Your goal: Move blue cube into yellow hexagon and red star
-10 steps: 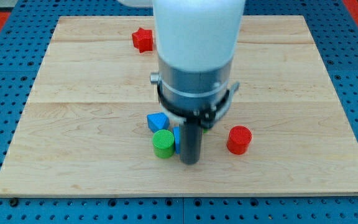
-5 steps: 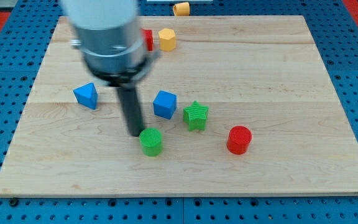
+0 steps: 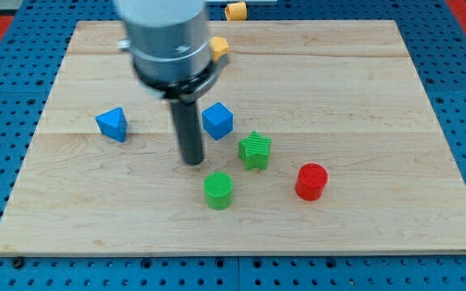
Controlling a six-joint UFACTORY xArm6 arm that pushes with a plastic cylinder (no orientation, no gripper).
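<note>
The blue cube (image 3: 218,120) sits near the board's middle. My tip (image 3: 192,160) is just below and to the left of it, close but apart. The yellow hexagon (image 3: 218,47) shows only partly near the view's top, behind the arm's body. The red star is hidden behind the arm. The arm's grey and white body (image 3: 164,36) covers the top left-centre.
A blue triangular block (image 3: 112,124) lies at the left. A green star (image 3: 255,149) is right of my tip, a green cylinder (image 3: 218,190) below it, a red cylinder (image 3: 311,181) further right. An orange block (image 3: 235,10) lies off the wooden board (image 3: 379,121) at the top.
My tip moved right and slightly up. The blue cube shifted up a little. The green cylinder moved right and down. The red star went out of sight behind the arm.
</note>
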